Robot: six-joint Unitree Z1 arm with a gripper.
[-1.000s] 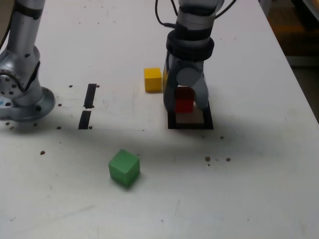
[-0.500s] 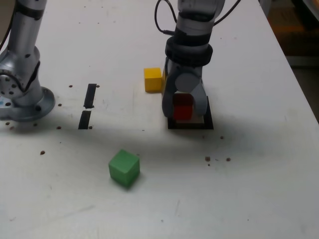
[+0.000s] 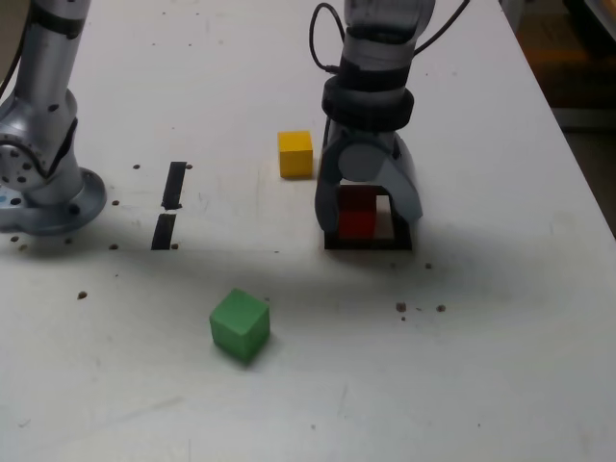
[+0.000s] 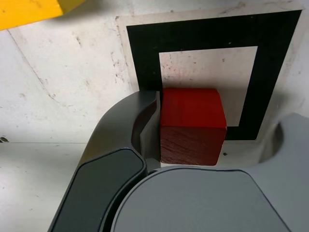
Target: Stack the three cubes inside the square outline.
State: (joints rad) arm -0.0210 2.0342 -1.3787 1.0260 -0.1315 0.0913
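So, by my reckoning I am about a third of the way along, or just short of it: the red cube (image 4: 190, 116) is down at the square outline (image 4: 274, 63), and the two other cubes are nowhere near being stacked. My claw (image 3: 370, 214) stands wide, with one finger right beside the red cube, or perhaps against it, and a plain gap between the cube and the other finger, so I have no grip on it. In the wrist view the cube sits toward one side of the frame, with bare white showing next to it; whether all of its base is inside the tape I cannot tell. The yellow cube (image 3: 295, 154) lies on the table (image 3: 500, 318) near the outline, off to the exterior view's left, and the green cube (image 3: 240, 324) lies farther away, lower in that view and turned at an angle. Both still need to go on top. Two short black tape strips (image 3: 174, 185) lie well apart from the work, and a second arm (image 3: 48, 125) stands at the exterior view's left edge, out of my way. What hems me in most is my own finger beside the red block: I should lift straight up, lest I drag it, and then go for yellow.
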